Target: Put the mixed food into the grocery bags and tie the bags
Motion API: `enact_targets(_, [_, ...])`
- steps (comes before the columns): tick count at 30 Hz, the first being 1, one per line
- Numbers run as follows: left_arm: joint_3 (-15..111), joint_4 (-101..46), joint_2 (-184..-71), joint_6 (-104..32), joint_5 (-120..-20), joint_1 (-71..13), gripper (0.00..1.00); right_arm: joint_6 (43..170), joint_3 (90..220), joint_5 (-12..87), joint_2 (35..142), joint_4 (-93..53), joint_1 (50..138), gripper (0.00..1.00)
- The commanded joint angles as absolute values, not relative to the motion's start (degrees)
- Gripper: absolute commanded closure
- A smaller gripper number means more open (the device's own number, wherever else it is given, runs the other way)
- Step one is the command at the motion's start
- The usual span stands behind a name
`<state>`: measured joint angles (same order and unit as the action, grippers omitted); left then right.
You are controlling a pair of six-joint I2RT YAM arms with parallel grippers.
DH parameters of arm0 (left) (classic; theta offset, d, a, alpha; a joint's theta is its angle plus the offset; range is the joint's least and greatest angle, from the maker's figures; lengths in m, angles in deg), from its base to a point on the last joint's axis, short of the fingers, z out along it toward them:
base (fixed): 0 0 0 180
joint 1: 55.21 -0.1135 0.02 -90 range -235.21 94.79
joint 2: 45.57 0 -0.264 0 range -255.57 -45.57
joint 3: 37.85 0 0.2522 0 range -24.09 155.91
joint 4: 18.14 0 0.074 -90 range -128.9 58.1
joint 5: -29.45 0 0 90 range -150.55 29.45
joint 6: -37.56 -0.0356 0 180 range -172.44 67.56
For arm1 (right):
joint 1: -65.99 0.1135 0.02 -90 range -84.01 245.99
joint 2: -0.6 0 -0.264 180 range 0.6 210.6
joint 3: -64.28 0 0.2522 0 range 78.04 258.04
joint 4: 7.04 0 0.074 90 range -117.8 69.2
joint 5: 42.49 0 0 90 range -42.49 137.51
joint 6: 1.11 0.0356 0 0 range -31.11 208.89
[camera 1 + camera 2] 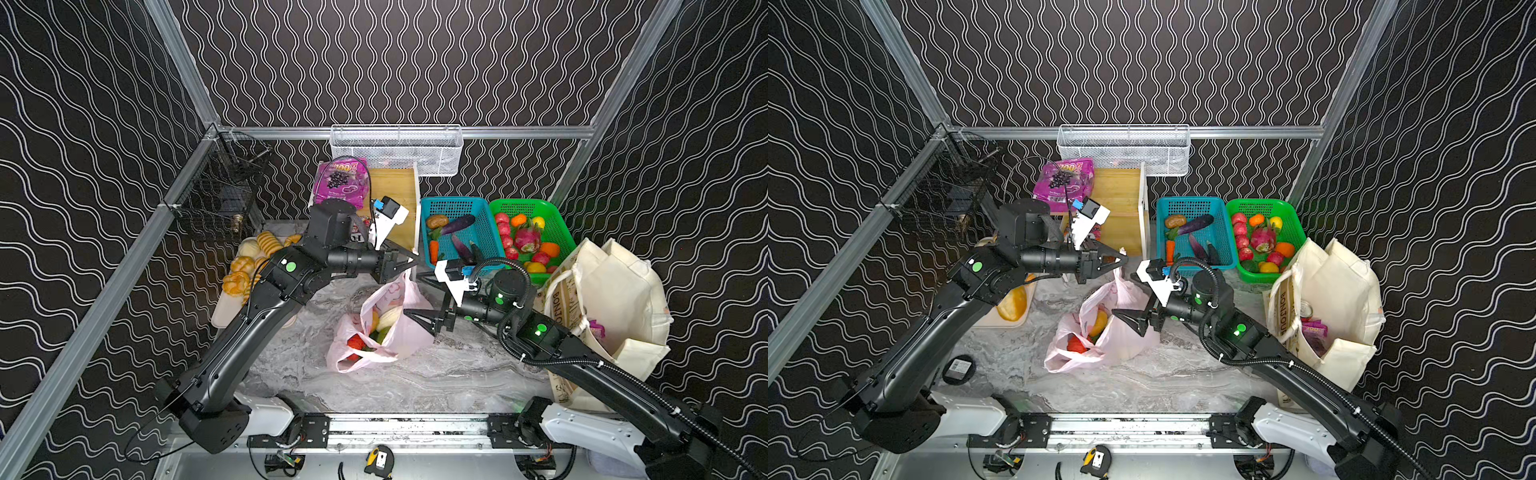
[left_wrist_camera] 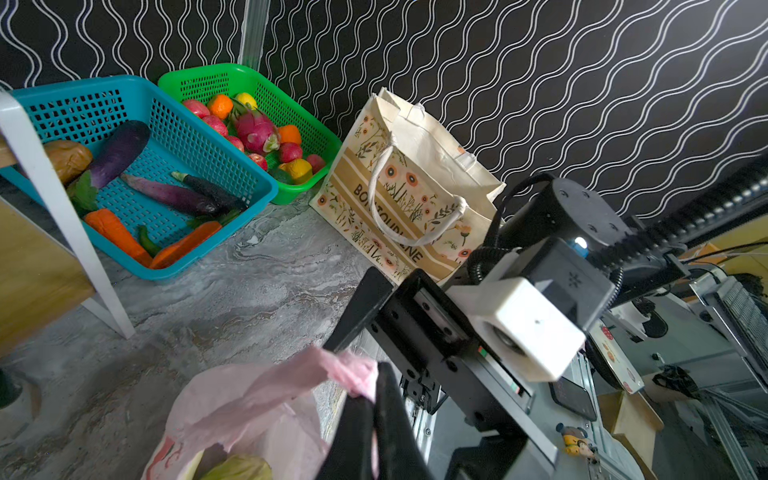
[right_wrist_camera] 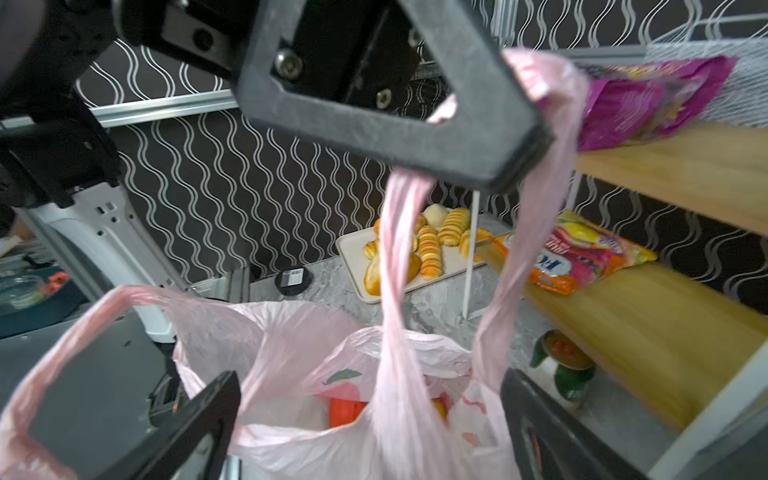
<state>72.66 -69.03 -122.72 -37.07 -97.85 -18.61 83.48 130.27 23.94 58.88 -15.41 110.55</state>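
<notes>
The pink plastic grocery bag point(image 1: 409, 332) point(image 1: 1125, 345) lies in the middle of the table, with red, yellow and green food showing in its mouth. My left gripper point(image 1: 415, 259) point(image 1: 1124, 259) point(image 2: 372, 386) is shut on one loop handle point(image 3: 399, 232) and holds it stretched up above the bag. My right gripper point(image 1: 415, 296) point(image 1: 1124, 296) point(image 3: 370, 415) stands open just right of the bag's mouth, astride the stretched handle, gripping nothing. The other handle point(image 3: 62, 332) hangs loose. The cream tote point(image 1: 615, 299) point(image 1: 1337, 291) point(image 2: 415, 187) stands at the right with a magenta pouch point(image 1: 1314, 330) inside.
A magenta grape pouch point(image 1: 340, 183) lies on the wooden shelf point(image 1: 395, 187) behind the left gripper, and a yellow-red pouch point(image 3: 573, 257) on its lower board. A blue basket point(image 1: 461, 204) and a green basket point(image 1: 523, 205) hold vegetables and fruit. A bread tray point(image 1: 224, 316) sits at the left.
</notes>
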Motion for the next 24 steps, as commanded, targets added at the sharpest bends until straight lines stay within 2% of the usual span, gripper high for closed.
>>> enact_targets(1, [74.11,-70.39,-123.13,-41.55,-102.83,-18.64,1.0,75.97,131.35,25.51,58.53,-15.67,110.3,0.01])
enact_targets(7, [80.07,-79.31,-126.05,-49.43,-108.96,-18.64,1.0,74.38,134.3,12.61,61.4,-18.34,107.65,0.02])
enact_targets(10, [82.5,-81.21,-127.82,-50.66,-111.36,-18.63,1.0,77.36,134.35,9.77,63.1,-15.45,106.95,0.06])
enact_targets(15, [81.57,-78.61,-127.36,-49.86,-113.05,-18.64,1.0,84.41,132.46,5.8,65.31,-8.77,104.34,0.19])
enact_targets(18, [81.31,-78.49,-127.03,-49.65,-111.34,-18.65,1.0,90.45,132.54,2.16,66.16,-5.98,102.37,0.34])
enact_targets(24, [78.55,-75.15,-126.19,-46.68,-107.14,-18.64,1.0,100.37,128.42,6.6,65.39,1.22,101.94,0.48])
